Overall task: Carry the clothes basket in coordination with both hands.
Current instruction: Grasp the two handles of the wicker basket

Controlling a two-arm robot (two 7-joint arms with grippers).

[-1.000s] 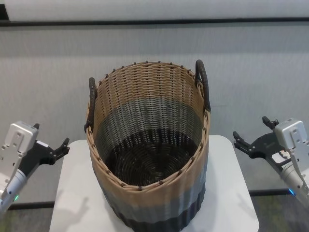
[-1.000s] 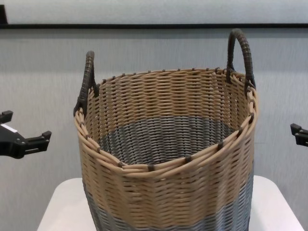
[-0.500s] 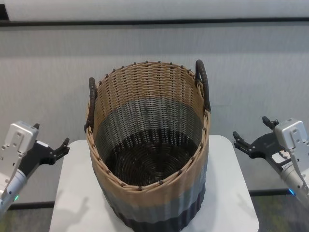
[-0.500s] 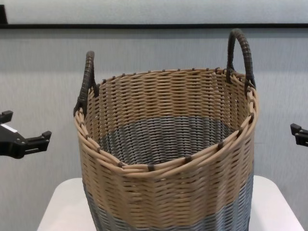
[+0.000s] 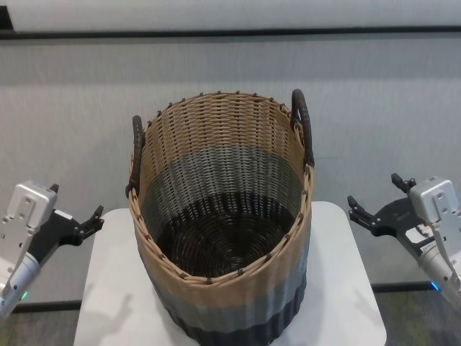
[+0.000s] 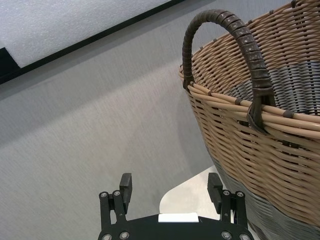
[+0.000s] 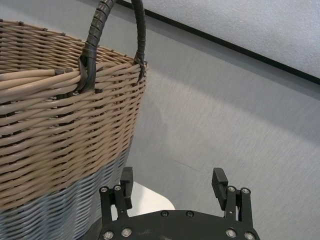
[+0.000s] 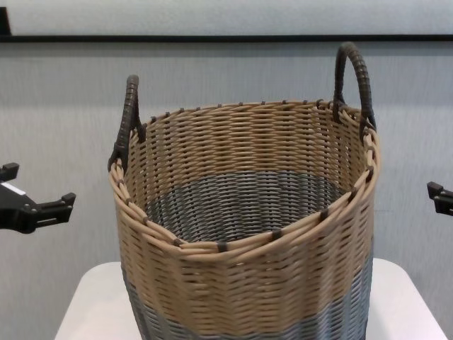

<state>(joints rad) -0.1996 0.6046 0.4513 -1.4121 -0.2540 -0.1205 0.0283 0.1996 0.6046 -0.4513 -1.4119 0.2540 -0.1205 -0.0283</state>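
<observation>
Task at its start: the clothes basket (image 5: 220,216) stands upright and empty on the white table (image 5: 338,288), untouched. Left gripper (image 5: 92,220) hangs off the basket's left side, fingers spread wide, clear of the left handle (image 5: 135,155). Right gripper (image 5: 358,213) mirrors it, also spread wide, apart from the right handle (image 5: 304,126). Reach, grasp and lift all remain. No brands, labels or writing readable.

A small white table (image 5: 338,288) carries only the upright clothes basket (image 5: 223,216).
</observation>
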